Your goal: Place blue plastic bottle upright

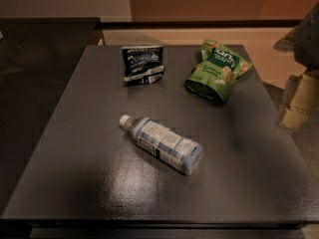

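1. The blue plastic bottle [162,144] lies on its side a little below the middle of the frame, on the dark grey table [75,173].
2. Its white cap [124,121] points to the upper left and its base points to the lower right, so it lies diagonally.
3. The pale blue-and-white label goes around the body, and a dark text panel on it faces the lower left.
4. The gripper [300,101] is at the right edge of the frame, about half way up, as a beige shape partly cut off by the edge.
5. It is beside the right edge of the table and well apart from the bottle.
6. The gripper is open; the bottle is not in its hold.
7. A black-and-white snack bag [143,63] lies on the table in the upper middle of the frame.
8. A green snack pouch [218,69] lies to the right of this bag, near the far right corner of the table.
9. The two packs are apart from each other, and both are well apart from the bottle.
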`<state>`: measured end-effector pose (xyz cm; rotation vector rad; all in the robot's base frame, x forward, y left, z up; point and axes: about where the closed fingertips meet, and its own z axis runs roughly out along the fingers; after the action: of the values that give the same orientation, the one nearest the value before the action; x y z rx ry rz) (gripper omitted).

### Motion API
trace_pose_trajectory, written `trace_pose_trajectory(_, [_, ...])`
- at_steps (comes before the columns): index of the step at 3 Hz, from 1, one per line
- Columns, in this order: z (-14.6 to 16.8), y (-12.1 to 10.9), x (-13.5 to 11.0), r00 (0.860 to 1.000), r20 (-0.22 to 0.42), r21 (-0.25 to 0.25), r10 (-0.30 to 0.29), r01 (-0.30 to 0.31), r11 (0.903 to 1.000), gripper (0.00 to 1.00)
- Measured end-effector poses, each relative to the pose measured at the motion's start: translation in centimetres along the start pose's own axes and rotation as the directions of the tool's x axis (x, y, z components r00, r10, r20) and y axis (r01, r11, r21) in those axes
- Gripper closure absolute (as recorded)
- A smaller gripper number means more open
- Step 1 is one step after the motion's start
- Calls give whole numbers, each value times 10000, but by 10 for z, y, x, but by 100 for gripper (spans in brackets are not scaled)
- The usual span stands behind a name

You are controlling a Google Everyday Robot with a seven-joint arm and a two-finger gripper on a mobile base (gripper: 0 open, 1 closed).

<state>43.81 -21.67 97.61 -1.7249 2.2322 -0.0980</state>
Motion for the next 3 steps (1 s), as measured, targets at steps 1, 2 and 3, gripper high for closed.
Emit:
trace_pose_trajectory(1, [0, 0, 0, 10000, 1, 2, 0, 0, 10000, 0])
trace_pose_trajectory(2, [-4, 10, -12, 9995, 146, -175, -273, 276, 9995, 0])
trace_pose_trajectory(3, [-3, 29, -36, 9973, 230, -436, -699, 709, 9965, 0])
